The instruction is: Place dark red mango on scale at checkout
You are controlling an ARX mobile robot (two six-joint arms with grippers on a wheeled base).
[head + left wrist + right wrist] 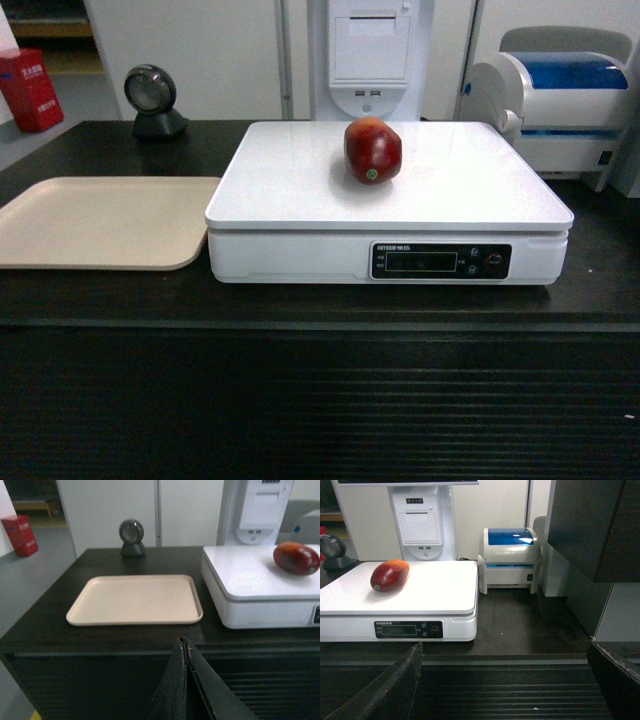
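Note:
The dark red mango [373,150] lies on the white scale's [300,190] platform, toward the back middle, green spot facing front. Both wrist views also show the mango [296,558] [389,575] resting free on the scale [250,580] [435,587]. The scale stands on the black checkout [320,400] with its ribbed front. My left gripper [185,642] is shut, fingertips pressed together with nothing between, held in front of the counter's edge. My right gripper [506,652] is open wide and empty, before the counter front, right of the scale. Neither gripper appears in the head view.
A flat beige tray [100,220] lies left of the scale. A round black scanner [153,100] stands behind it. A white machine with a blue lid [560,100] sits at the back right, and a white printer tower [370,55] behind the scale. A dark cabinet [590,525] hangs at the right.

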